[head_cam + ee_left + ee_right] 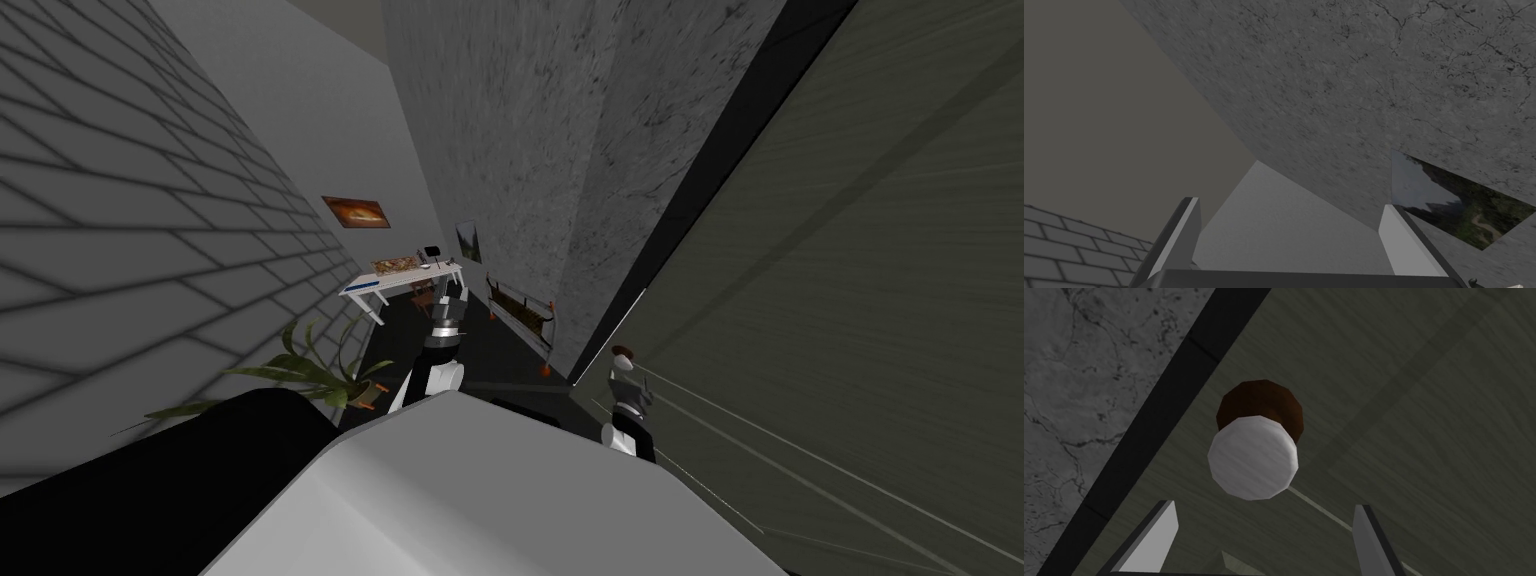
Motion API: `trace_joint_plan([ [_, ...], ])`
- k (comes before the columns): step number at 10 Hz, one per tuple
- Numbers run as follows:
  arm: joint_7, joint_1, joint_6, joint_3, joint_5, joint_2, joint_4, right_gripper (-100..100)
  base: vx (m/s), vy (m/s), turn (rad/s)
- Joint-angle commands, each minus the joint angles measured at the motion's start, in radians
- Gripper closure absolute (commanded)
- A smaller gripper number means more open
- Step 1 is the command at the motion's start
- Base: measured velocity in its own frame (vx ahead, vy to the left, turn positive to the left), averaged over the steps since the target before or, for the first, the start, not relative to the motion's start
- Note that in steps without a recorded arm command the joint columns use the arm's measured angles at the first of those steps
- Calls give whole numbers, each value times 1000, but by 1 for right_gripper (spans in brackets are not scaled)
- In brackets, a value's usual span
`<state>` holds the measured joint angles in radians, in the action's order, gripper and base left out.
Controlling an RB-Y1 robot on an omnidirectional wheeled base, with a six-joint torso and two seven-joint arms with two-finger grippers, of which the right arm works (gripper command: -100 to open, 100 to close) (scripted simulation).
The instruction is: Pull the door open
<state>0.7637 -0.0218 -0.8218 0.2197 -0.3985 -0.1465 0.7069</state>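
Hovering short of the door knob (1253, 458), the right hand (1264, 505) is held open; if closed early, the knob would be missed. Left hand (1291, 204) open.

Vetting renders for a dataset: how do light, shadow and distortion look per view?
Head view: dim, rolled, walls splayed; shading patches on the grey brick wall. Right wrist view: the white round knob on a brown base is brightest against the dull olive door, no glare. Left wrist view: flat light on the mottled grey wall.
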Motion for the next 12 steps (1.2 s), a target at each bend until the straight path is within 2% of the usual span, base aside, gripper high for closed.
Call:
trace_joint_plan([
  [1,50,-7,-2,-8,-22,7,-1,-100,-54,-3,45],
  [2,56,-7,-2,-8,-22,7,-1,-100,-45,1,23],
  [4,124,-17,-4,-21,-59,19,2,-100,-66,-10,57],
  [5,137,-17,-4,-21,-59,19,2,-100,-62,-14,24],
  [7,202,-26,-5,-33,-94,31,5,-100,-81,-11,53],
  [8,218,-26,-5,-33,-94,31,5,-100,-62,-8,26],
  [10,280,-34,-6,-45,-126,42,8,-100,-69,0,48],
  [12,329,-38,-7,-50,-140,46,9,-100,-56,-7,25],
])
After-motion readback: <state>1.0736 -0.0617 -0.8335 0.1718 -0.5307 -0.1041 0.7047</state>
